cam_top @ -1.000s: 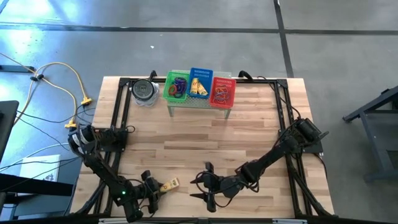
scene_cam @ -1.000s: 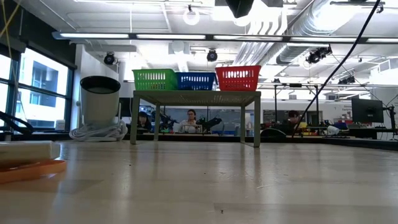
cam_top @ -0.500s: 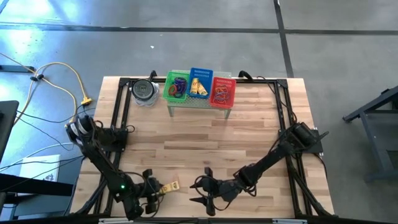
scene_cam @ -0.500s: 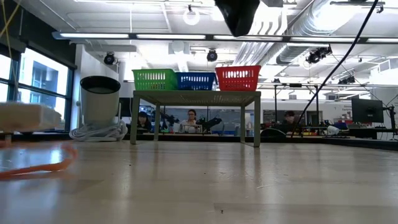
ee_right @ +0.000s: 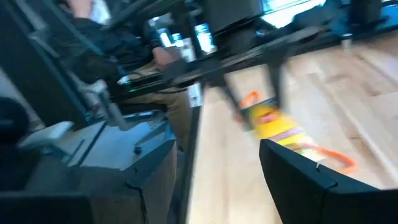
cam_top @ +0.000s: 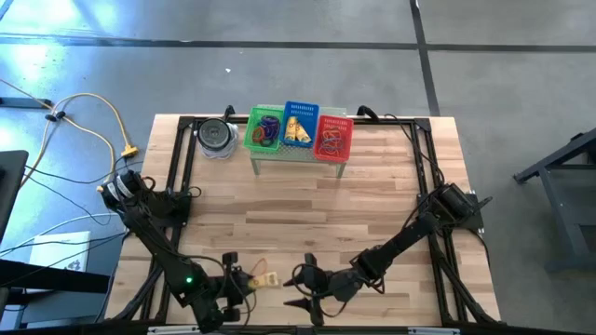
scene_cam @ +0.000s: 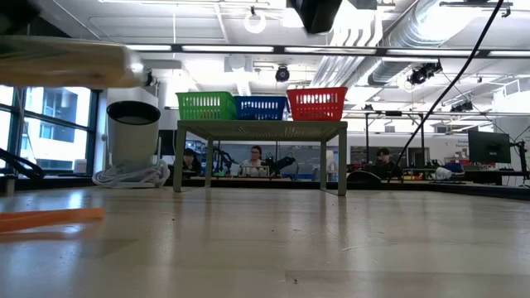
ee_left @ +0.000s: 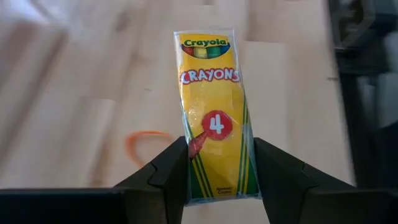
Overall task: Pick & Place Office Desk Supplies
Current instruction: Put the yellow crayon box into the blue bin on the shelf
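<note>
Glossy film-wrapped crayon box [ee_left: 213, 118]; pale wood-plank table [cam_top: 307, 209], smooth; mesh plastic baskets [cam_top: 300, 126].

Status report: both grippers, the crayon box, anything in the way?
Left gripper shut on crayon box, near front edge. Right gripper open, idle alongside. Orange band loose on table underneath.

crayon box [ee_right: 277, 127] sharp in left wrist view, basket contents [cam_top: 296, 130] tiny

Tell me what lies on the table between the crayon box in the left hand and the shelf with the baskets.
Bare wood, per the high view, except for an orange band just behind the crayon box.
</note>
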